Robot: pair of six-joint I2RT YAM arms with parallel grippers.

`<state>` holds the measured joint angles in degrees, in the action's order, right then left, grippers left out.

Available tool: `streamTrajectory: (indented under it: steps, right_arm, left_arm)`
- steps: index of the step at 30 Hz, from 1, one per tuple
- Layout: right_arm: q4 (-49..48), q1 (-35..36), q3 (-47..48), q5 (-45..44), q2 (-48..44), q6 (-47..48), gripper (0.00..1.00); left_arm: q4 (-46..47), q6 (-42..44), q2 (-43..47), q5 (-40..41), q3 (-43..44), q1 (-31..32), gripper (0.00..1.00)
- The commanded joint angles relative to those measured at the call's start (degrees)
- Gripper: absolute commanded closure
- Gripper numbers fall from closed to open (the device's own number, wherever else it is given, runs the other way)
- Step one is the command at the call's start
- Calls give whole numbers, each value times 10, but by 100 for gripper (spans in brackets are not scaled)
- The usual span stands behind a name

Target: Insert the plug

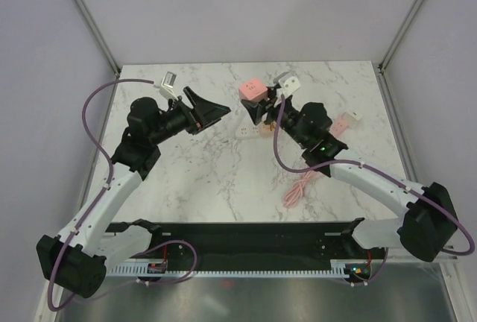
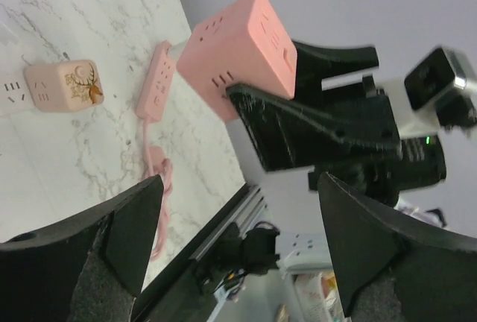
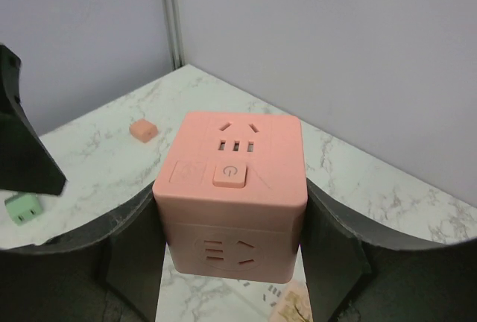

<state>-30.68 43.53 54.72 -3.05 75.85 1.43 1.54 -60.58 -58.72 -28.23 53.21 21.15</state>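
Observation:
My right gripper [image 1: 255,104] is shut on a pink cube socket [image 1: 252,90] and holds it above the table's far middle. In the right wrist view the cube [image 3: 231,188] sits between both fingers, with its power button and socket holes facing up. My left gripper [image 1: 218,112] is open and empty, just left of the cube and pointing at it. In the left wrist view the cube [image 2: 238,50] is ahead of the open jaws. A small green plug [image 3: 22,208] lies on the table. A cream adapter with a deer picture [image 2: 63,85] lies below the cube.
A pink power strip [image 1: 339,124] with a coiled pink cable [image 1: 298,188] lies right of centre. A white socket block [image 1: 250,130] lies under the raised cube. A small orange block [image 3: 143,130] lies toward the left edge. A white plug [image 1: 356,117] lies at the right.

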Motion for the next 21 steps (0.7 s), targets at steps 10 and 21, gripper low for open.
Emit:
streamTrajectory:
  steps: [10,21]
  right_arm:
    - [333,-103,0,528,-119,19,100]
    - [403,-104,-3,596,-139,44,100]
  left_arm:
    - [-262,575,-99,-315,214,5,8]
    - [-413,737,-150,-267,270,102,1]
